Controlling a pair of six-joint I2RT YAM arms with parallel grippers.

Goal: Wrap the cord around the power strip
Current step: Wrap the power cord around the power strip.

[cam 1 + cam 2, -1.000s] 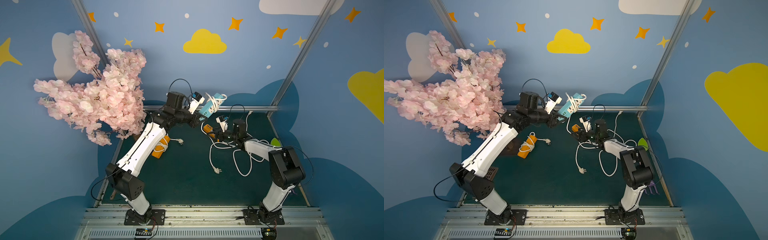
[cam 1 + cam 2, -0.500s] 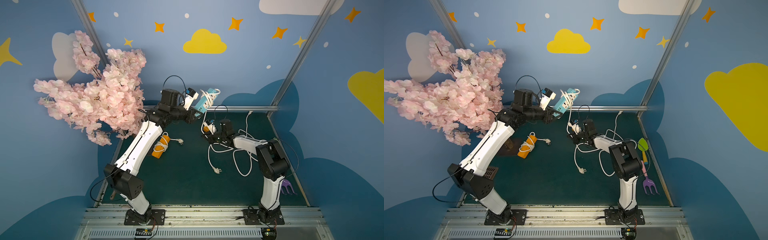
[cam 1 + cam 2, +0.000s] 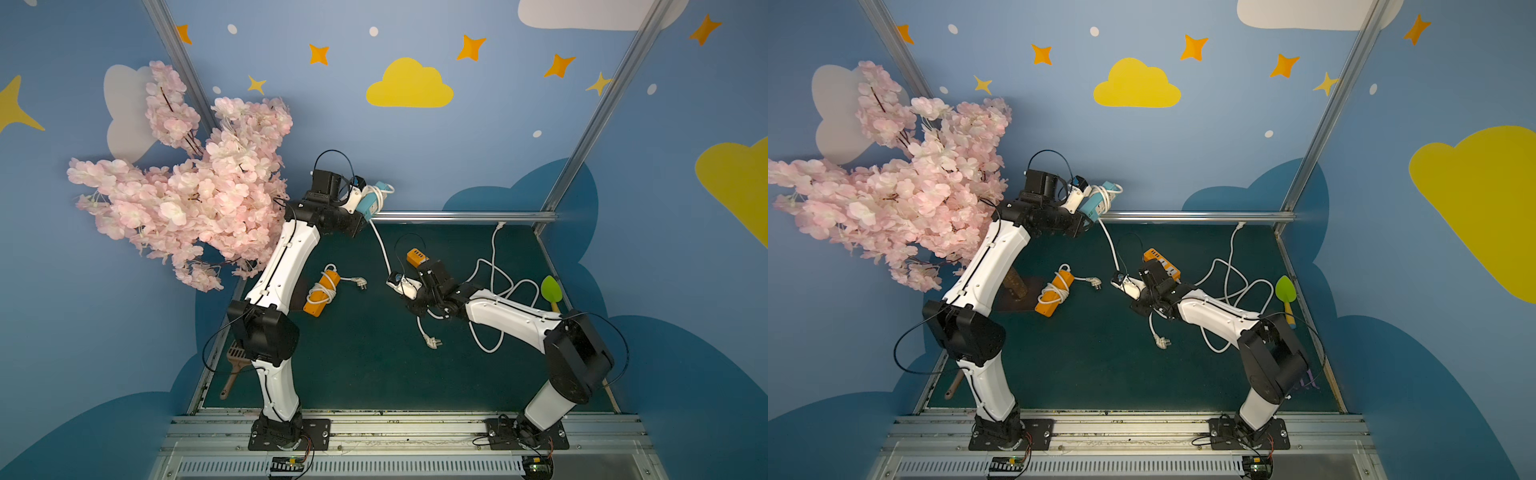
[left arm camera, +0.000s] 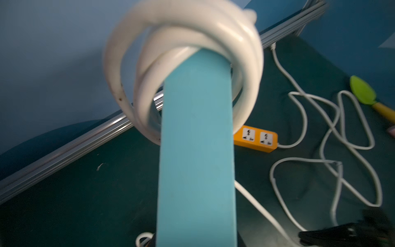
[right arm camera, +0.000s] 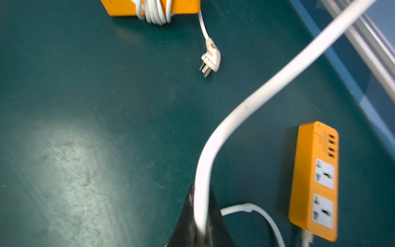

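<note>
Green counter (image 3: 357, 374) in both top views: blue power strip (image 3: 371, 204) aloft near far edge, clamped in left claw (image 3: 360, 200); cord (image 3: 380, 245) taut to right claw (image 3: 395, 279). Left wrist: rigid, likely light power strip (image 4: 196, 149), coils (image 4: 192, 32) loose. Right wrist: claw (image 5: 199, 213) shut on stiff cord (image 5: 245, 107); regrip nearer coils.

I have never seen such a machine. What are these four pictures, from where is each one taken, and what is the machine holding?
These are two robot arms. Two pictures look down from above; the other two come from a camera on each wrist. The left hand holds a blue power strip up in the air, with white cord looped around it. The right hand, lower, is shut on the same cord. On the green mat lie a wrapped orange strip, a second orange strip with loose cord, and a green spade.
</note>
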